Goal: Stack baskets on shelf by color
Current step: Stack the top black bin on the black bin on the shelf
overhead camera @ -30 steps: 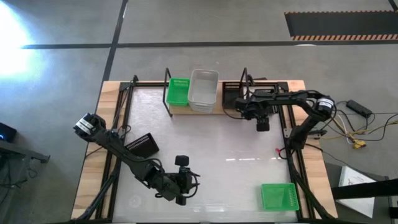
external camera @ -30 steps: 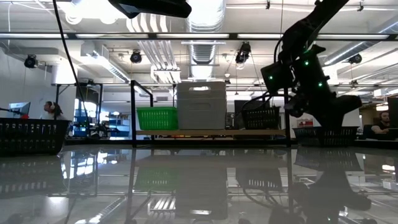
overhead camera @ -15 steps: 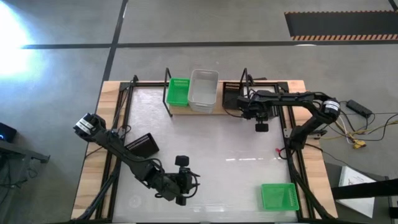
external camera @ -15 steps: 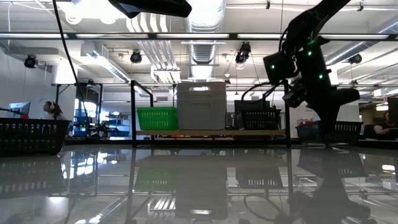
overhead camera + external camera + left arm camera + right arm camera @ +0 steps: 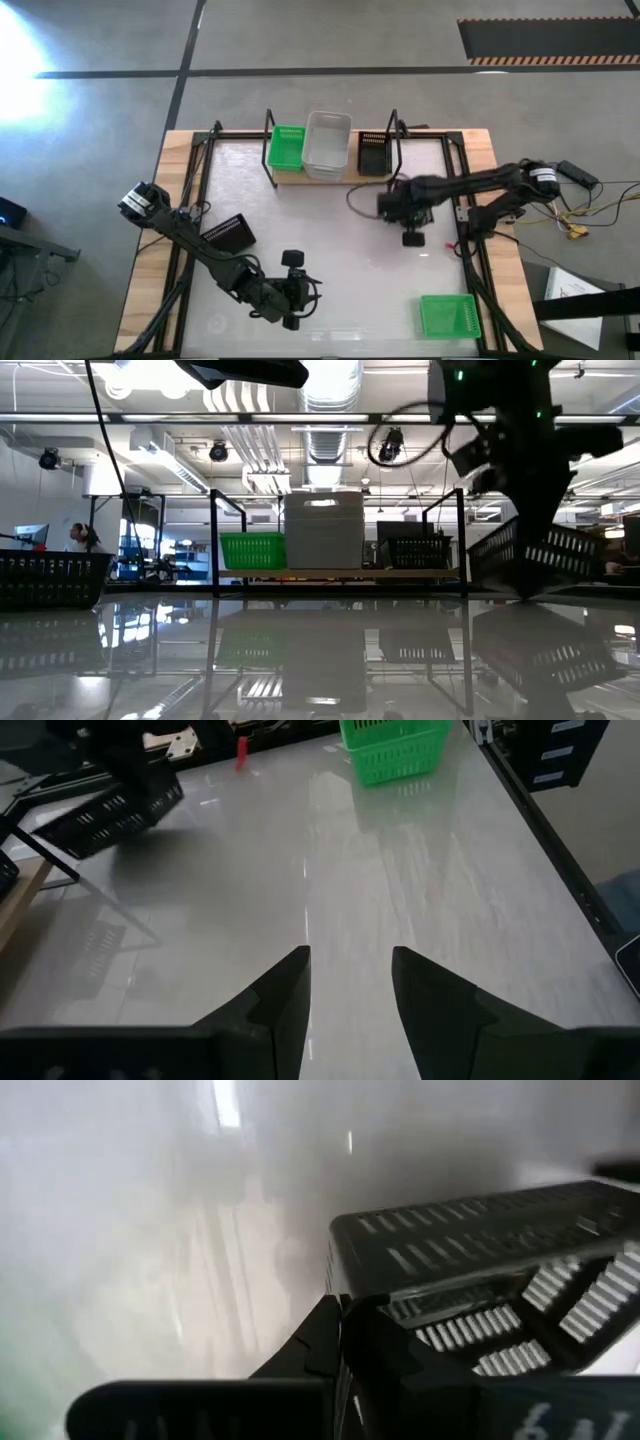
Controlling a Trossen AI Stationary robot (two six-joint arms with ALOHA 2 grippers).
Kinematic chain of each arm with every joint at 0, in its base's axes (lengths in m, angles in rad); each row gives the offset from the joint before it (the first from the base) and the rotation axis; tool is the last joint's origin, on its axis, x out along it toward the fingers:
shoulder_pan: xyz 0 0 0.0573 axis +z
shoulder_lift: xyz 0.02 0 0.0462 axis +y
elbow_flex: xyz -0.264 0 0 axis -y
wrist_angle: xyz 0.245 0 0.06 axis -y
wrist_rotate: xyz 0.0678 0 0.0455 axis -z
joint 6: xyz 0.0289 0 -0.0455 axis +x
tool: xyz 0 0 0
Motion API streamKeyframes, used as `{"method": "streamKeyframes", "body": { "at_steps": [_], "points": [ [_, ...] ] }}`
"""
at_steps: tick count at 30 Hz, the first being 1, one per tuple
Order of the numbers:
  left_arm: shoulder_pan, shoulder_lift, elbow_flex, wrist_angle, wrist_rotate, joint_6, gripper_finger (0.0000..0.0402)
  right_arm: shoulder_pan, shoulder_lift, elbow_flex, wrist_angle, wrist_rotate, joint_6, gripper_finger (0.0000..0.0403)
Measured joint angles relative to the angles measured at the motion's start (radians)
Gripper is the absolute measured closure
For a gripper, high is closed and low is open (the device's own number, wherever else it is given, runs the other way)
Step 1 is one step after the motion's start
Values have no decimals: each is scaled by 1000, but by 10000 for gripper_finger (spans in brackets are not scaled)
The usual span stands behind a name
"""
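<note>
On the shelf [image 5: 340, 178] at the table's far side stand a green basket [image 5: 287, 147], a white basket [image 5: 327, 143] and a black basket [image 5: 374, 153] in a row. My right gripper [image 5: 400, 208] is in front of the shelf's right end, pointing down, shut on another black basket [image 5: 560, 555] that hangs tilted. My left gripper [image 5: 350, 1010] stands open over the near part of the table, with nothing between its fingers. Loose on the tabletop rest a black basket [image 5: 232, 233] at the left and a green basket [image 5: 449, 315] at the near right. My right gripper [image 5: 350, 1345] pinches the black basket's rim [image 5: 385, 1305] between its two fingers, at one end of the basket, coming from above and pointing down. The basket hangs tilted below the fingers; I cannot tell whether its low corner [image 5: 530, 596] touches the table.
A black frame rail [image 5: 470, 270] runs along the table's right side, and another [image 5: 185, 270] along its left. Cables [image 5: 570, 215] lie beyond the right edge. The glossy white top [image 5: 340, 260] between the two arms is open room.
My right gripper has swung from the shelf's right end toward the table's near edge and has risen. The black basket that stood level beside it now hangs tilted from it, closer to the low camera. The left arm has kept still.
</note>
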Motion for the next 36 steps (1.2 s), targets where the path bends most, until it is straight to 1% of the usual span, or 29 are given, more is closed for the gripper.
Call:
{"method": "streamKeyframes", "body": {
  "at_steps": [2,4,6,8,10,14,16,19,23,27,31,34,36],
  "points": [
    [0,0,0,0,0,0,275,86,35,36,32,-1,55,394],
    [0,0,0,1,0,-1,275,162,77,75,81,-24,94,394],
    [0,0,0,4,0,-1,275,224,129,119,126,-55,114,394],
    [0,0,0,7,-1,-1,275,269,189,168,169,-55,126,394],
    [0,0,0,16,-1,0,275,287,255,216,196,-54,124,394],
    [0,0,-2,25,-1,0,275,286,387,320,222,-35,79,390],
    [0,0,-3,25,-1,0,275,283,443,372,228,-14,44,381],
    [0,0,-3,25,-1,-1,275,274,493,440,222,-12,-4,355],
    [-3,0,-4,25,-1,-2,275,273,474,484,223,-18,-36,308],
    [-14,0,-5,24,-1,-2,275,288,396,455,218,-18,-31,266],
    [-28,1,-6,24,0,-3,275,311,289,328,256,-5,15,242],
    [-32,6,-6,26,0,-3,275,331,206,178,367,44,52,235],
    [-32,14,-6,27,-1,-3,275,340,151,79,489,53,74,236]
  ]
}}
